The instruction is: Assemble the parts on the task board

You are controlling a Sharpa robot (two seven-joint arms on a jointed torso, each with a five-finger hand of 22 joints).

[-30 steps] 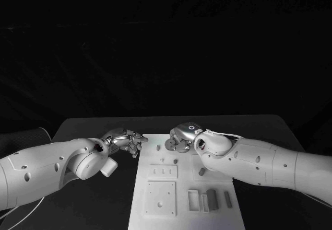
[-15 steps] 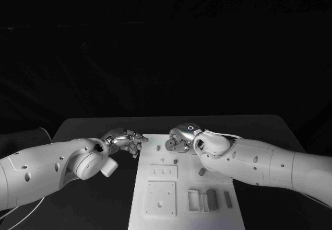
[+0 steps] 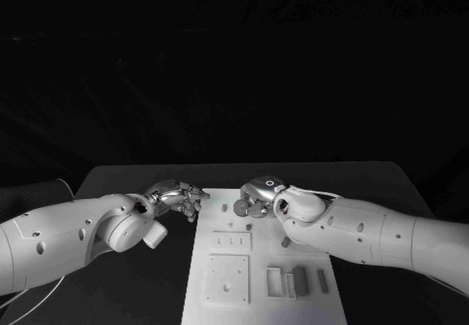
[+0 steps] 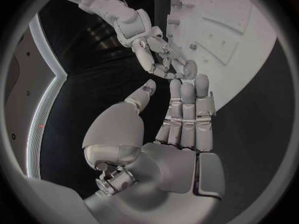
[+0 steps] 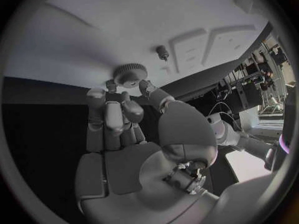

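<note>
In the head view, the white task board (image 3: 259, 261) lies in the middle of the black desk (image 3: 137, 179), its long side running from near to far. The right hand (image 3: 256, 198) hangs over the board's far end, its fingers pinching a small grey gear (image 3: 241, 207) just above the plate. The left hand (image 3: 179, 201) sits just left of the board's far left edge, over the desk, holding nothing. On the near right part of the board, two grey blocks (image 3: 299, 280) stand side by side beside two white frames. A square plate (image 3: 227, 279) lies near left, a smaller slotted plate (image 3: 230, 241) just beyond it, and a short grey peg (image 3: 285, 241) stands to the right of the slotted plate.

In the left wrist view, the left hand (image 4: 177, 119) has its fingers (image 4: 187, 102) straight and pressed side by side, the thumb held apart, nothing between them. Beyond them the right hand (image 4: 156, 52) pinches the gear (image 4: 189, 70) at the board's (image 4: 230, 30) edge.

In the right wrist view, the right hand (image 5: 124, 129) grips the toothed gear (image 5: 129, 75) between its fingertips (image 5: 112, 86) and thumb, over the board (image 5: 124, 30). A small grey peg (image 5: 162, 51) stands on the board just beyond the gear, apart from it.
</note>
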